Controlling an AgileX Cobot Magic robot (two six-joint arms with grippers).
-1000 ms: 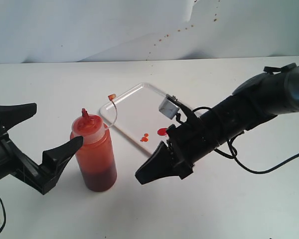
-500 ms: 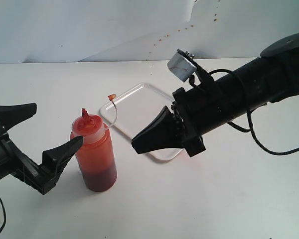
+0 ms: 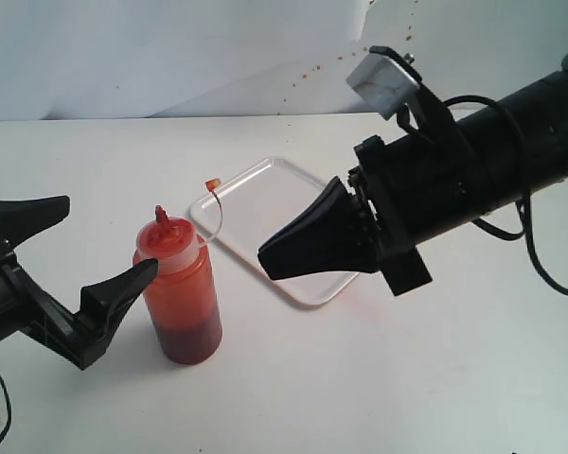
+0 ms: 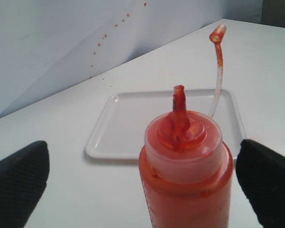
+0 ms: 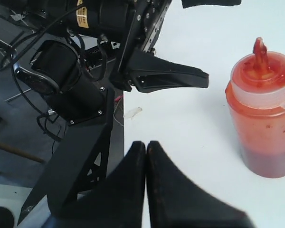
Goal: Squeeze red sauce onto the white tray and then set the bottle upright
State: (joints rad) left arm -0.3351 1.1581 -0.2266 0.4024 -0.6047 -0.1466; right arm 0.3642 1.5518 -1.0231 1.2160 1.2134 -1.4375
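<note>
The bottle (image 3: 180, 293) stands upright on the white table, with red sauce (image 3: 187, 336) showing through its lower wall. Its nozzle (image 4: 179, 102) is uncapped, and the tethered tip cap (image 4: 217, 33) hangs above on its strap. My left gripper (image 3: 112, 233) is open, and the bottle (image 4: 183, 166) stands just beyond its two fingers (image 4: 16, 180), held by neither. The white tray (image 3: 256, 203) lies just beyond the bottle. My right gripper (image 3: 263, 265) hovers shut and empty over the tray's near right part, hiding that part. Its tips (image 5: 146, 145) point toward the bottle (image 5: 266, 123).
A white backdrop with small red splatters (image 3: 312, 71) rises behind the table. In the right wrist view the table's edge (image 5: 124, 118) shows, with the left arm's base and cables (image 5: 71, 85) beyond it. A black cable (image 3: 549, 274) trails from the right arm.
My right arm has risen and drawn back to the right, and it now covers the red drops seen on the tray earlier. The left gripper and the bottle have not moved.
</note>
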